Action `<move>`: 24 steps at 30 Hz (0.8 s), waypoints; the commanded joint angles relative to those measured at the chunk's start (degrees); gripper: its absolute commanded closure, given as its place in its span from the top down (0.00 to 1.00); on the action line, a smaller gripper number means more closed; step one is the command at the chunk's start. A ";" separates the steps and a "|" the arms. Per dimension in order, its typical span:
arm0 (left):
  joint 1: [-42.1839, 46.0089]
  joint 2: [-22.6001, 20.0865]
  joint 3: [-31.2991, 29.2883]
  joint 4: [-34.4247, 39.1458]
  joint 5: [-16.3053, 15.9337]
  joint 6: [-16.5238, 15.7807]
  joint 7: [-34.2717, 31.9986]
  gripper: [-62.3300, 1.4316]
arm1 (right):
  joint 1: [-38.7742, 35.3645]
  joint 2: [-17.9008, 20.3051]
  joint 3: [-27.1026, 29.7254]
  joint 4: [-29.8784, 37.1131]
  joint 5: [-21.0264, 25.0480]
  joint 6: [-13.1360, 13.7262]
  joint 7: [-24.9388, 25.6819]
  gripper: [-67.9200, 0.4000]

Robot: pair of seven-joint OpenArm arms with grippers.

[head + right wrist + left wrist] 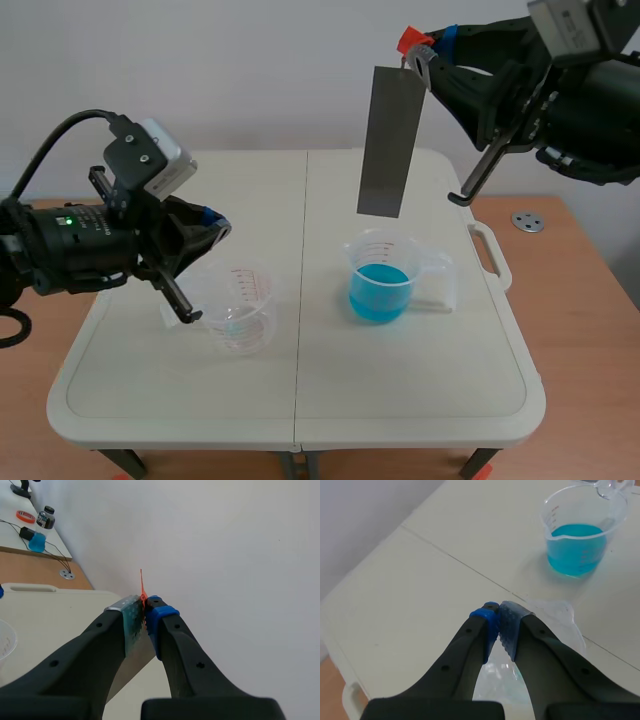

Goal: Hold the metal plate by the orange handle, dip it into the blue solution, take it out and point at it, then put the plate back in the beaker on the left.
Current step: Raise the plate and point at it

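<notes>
The right hand (418, 62), in the upper right of the frame, is clenching the orange handle (411, 42). The metal plate (387, 140) is hanging upright above the beaker of blue solution (380, 285) at centre. At the left, the left hand (499, 622) is closed near the rim of the empty beaker (240, 308), which is standing on the surface (150, 385).

Matt grey metal plate (388, 140); left beaker (240, 308) & blue-solution beaker (380, 262) clear glossy plastic; table (420, 385) smooth, matt.

Mostly hidden — orange handle (142, 596), seemingly pinched inside right end effector (145, 616).
</notes>
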 commanded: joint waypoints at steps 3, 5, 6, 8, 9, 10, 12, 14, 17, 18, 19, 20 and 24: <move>-4.83 2.23 3.69 -1.92 0.44 0.07 -0.59 0.05 | 0.55 0.74 0.59 1.18 1.31 0.33 0.90 0.03; -6.93 3.10 5.97 -3.15 0.46 0.07 -0.59 0.05 | 0.55 0.74 0.59 1.18 1.31 0.33 0.90 0.03; -7.91 3.61 7.02 -3.65 0.55 0.07 -0.55 0.05 | 0.55 0.74 0.59 1.18 1.31 0.33 0.90 0.03; -9.62 4.61 8.94 -4.52 1.51 0.07 -0.55 0.05 | 0.55 0.74 0.59 1.18 1.31 0.33 0.90 0.03; -10.32 5.11 9.86 -4.85 2.14 0.07 -0.55 0.05 | 0.55 0.74 0.59 1.18 1.31 0.33 0.90 0.03; -10.91 5.62 10.62 -5.18 2.56 0.07 -0.48 0.05 | 0.55 0.74 0.59 1.18 1.31 0.33 0.87 0.03; -11.98 6.60 11.82 -5.62 3.06 0.09 -0.35 0.05 | 0.55 0.74 0.59 1.18 1.31 0.33 0.87 0.03; -12.83 7.52 12.92 -6.03 3.65 0.13 -0.35 0.05 | 0.55 0.74 0.59 1.18 1.31 0.33 0.87 0.03; -14.21 8.85 14.49 -6.73 4.92 0.31 -0.28 0.05 | 0.55 0.74 0.59 1.18 1.31 0.33 0.90 0.03; -14.58 9.29 14.86 -6.97 5.05 0.31 -0.09 0.05 | 0.55 0.74 0.59 1.18 1.31 0.33 0.90 0.03; -15.02 9.68 15.23 -7.23 5.18 0.33 -0.13 0.05 | 0.57 0.74 0.59 1.18 1.31 0.33 0.90 0.03; -15.34 10.08 15.58 -7.54 5.20 0.50 -0.04 0.05 | 0.57 0.74 0.59 1.18 1.31 0.33 0.90 0.03; -16.65 11.41 16.85 -8.85 5.62 0.52 0.31 0.05 | 0.57 0.74 0.61 1.18 1.31 0.33 0.90 0.03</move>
